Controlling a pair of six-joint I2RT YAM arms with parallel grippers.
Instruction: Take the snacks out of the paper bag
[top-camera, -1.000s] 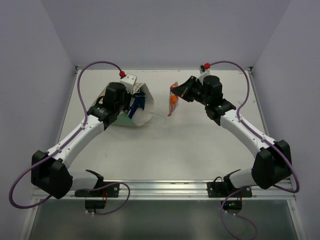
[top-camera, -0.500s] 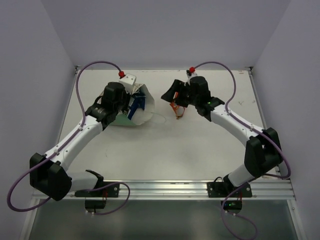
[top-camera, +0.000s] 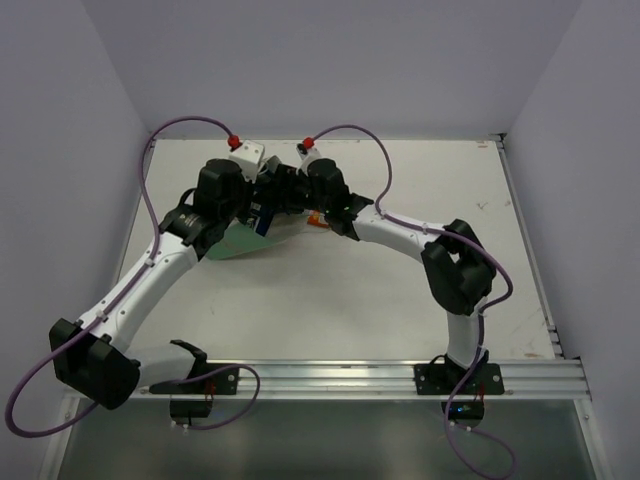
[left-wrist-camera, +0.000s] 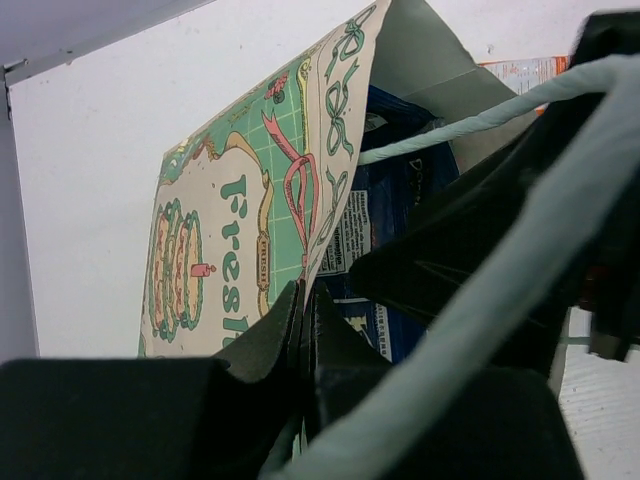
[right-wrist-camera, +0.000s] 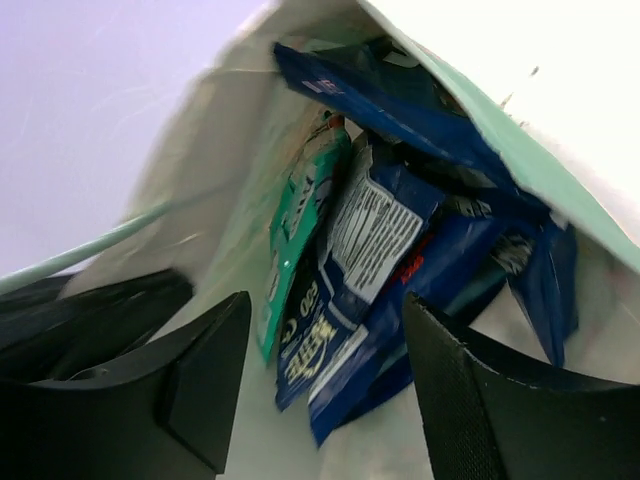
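White table (top-camera: 420, 290), with the left arm (top-camera: 150, 275) and the right arm (top-camera: 400, 232) both reaching to its far left part. Mint-green paper carrier bag (top-camera: 236, 243), lying tipped on its side there with the mouth turned toward the right arm. Its outer wall is printed with a pink ribbon and a cake design, and its inside is cream-white. Left gripper (left-wrist-camera: 303, 318), clenched on the rim of the bag's upper wall, with the paper edge pinched between its two dark fingers. Right gripper (right-wrist-camera: 325, 300), fingers spread apart and grasping nothing, set inside the bag's mouth with the packets lying between and beyond the two fingers. Dark blue and white foil packet (right-wrist-camera: 375, 235), heaped with others of its kind in the bag's interior and showing a white printed panel. Second dark blue packet (right-wrist-camera: 390, 100), pressed flat against the upper wall. Teal foil packet (right-wrist-camera: 305, 215), standing on edge beside the blue ones, against the cream wall. Orange foil packet (top-camera: 317, 221), outside the bag, on the table just beside the mouth and partly hidden by the right arm. Thin white cord handle (left-wrist-camera: 480, 120), stretched across the mouth in front of the blue packets.
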